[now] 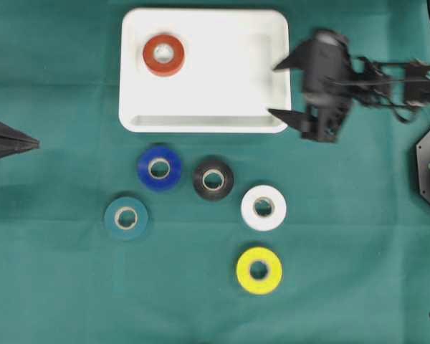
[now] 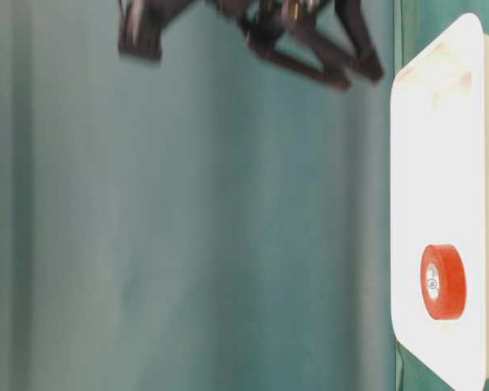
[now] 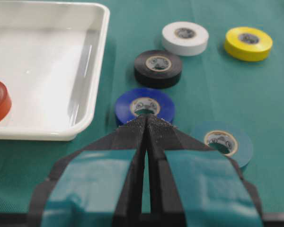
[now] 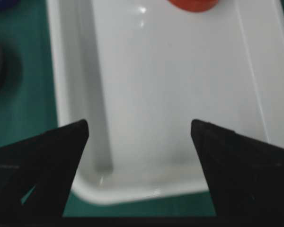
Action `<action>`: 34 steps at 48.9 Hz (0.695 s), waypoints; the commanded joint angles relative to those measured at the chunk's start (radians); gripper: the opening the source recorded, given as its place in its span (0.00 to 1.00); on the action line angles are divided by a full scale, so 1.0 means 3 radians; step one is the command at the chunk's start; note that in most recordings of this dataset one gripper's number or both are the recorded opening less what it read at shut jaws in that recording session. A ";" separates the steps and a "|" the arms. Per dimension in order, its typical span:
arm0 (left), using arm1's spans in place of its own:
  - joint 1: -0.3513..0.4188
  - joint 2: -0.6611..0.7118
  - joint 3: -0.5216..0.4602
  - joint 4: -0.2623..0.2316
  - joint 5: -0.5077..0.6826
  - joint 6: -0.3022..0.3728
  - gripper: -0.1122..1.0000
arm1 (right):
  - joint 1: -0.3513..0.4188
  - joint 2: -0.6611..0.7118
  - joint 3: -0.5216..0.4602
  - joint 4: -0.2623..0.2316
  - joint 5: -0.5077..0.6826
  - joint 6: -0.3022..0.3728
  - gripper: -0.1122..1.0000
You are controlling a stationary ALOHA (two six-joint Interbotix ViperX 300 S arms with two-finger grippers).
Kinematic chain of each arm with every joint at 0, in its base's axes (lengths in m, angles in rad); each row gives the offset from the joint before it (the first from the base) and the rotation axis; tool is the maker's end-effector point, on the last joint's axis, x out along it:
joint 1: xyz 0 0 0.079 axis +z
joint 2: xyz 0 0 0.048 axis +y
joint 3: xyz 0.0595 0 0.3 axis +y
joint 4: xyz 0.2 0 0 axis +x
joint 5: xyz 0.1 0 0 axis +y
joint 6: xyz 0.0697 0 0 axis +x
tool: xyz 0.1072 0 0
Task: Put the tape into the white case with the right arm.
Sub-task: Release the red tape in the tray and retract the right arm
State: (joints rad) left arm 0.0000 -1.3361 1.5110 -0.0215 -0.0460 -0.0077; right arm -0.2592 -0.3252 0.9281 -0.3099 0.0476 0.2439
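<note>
1. One red tape (image 1: 164, 54) is seen lying flat inside the case (image 1: 222, 107), in its far left part, with its hole facing up.
2. Five more tapes are laid flat on the cloth (image 1: 57, 287) in front of the case: blue (image 1: 159, 168), black (image 1: 213, 178), white (image 1: 264, 207), teal (image 1: 126, 217) and yellow (image 1: 259, 270).
3. The right gripper (image 1: 285, 89) is held just at the right edge of the case, with its jaws spread wide and nothing between them.
4. From this gripper the loose tapes lie toward the near side and to the left; the white one is judged the nearest.
5. A round tape has no long axis, so any jaw direction is expected to serve.
6. The left gripper (image 3: 146, 127) is kept closed and empty at the left edge, near the blue and teal tapes.
7. The green cloth is flat, and free room is seen around each tape.
</note>
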 commanded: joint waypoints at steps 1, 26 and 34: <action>0.0005 0.0020 -0.0051 -0.0005 -0.0005 -0.0005 0.10 | 0.0010 -0.0297 0.0215 0.0000 -0.0210 0.0005 0.74; 0.0005 0.0020 -0.0051 -0.0005 -0.0005 0.0000 0.10 | 0.0220 -0.0890 0.0762 0.0020 -0.0286 0.0010 0.74; 0.0005 0.0020 -0.0051 -0.0005 -0.0005 0.0000 0.10 | 0.0588 -0.0890 0.0798 0.0020 -0.0281 0.0015 0.74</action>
State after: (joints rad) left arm 0.0000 -1.3361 1.5110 -0.0215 -0.0430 -0.0092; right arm -0.1258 -0.5890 1.1735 -0.3053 -0.0307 0.2454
